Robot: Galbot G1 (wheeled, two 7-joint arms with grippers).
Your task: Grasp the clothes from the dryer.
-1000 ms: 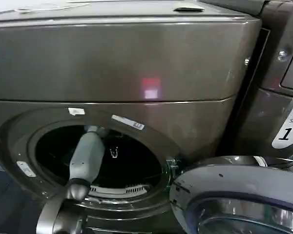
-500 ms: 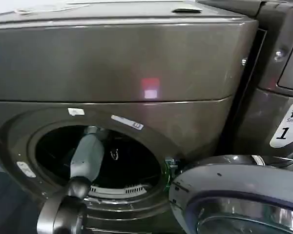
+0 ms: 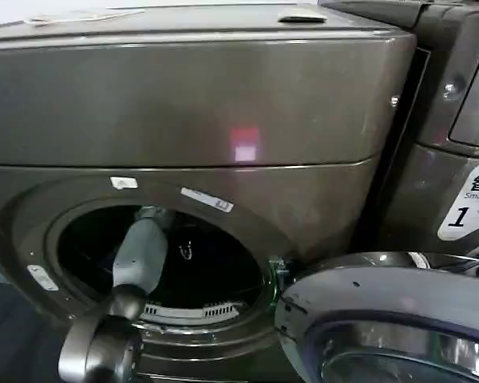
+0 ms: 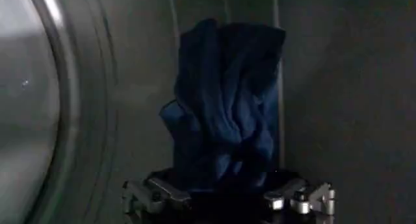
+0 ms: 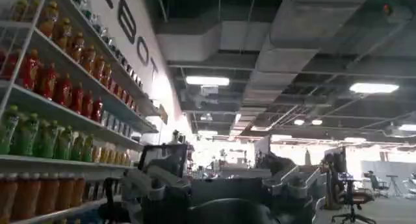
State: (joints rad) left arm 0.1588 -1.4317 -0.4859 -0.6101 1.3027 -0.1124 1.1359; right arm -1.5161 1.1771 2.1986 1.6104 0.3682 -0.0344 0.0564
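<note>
Head view: left arm (image 3: 140,255) is a touch lower and further left than half a second ago, otherwise little has moved. It reaches through the round mouth of the dryer (image 3: 223,104), door (image 3: 383,311) swung open. Left gripper (image 4: 229,198) sits at the clothes (image 4: 224,108), dark blue bundle inside the drum; fingers (image 4: 153,194) spread either side, not clamped yet. Judgement: close-and-lift comes next. Right gripper (image 5: 214,196) parked away from the machine, pointing at a room with drink shelves (image 5: 58,82); fingers spread, holding nothing.

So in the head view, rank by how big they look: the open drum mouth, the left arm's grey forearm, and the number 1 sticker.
1. Drum mouth of the dryer.
2. Grey forearm reaching into it.
3. Number 1 sticker, cut off by the frame's edge, so unsure.
</note>
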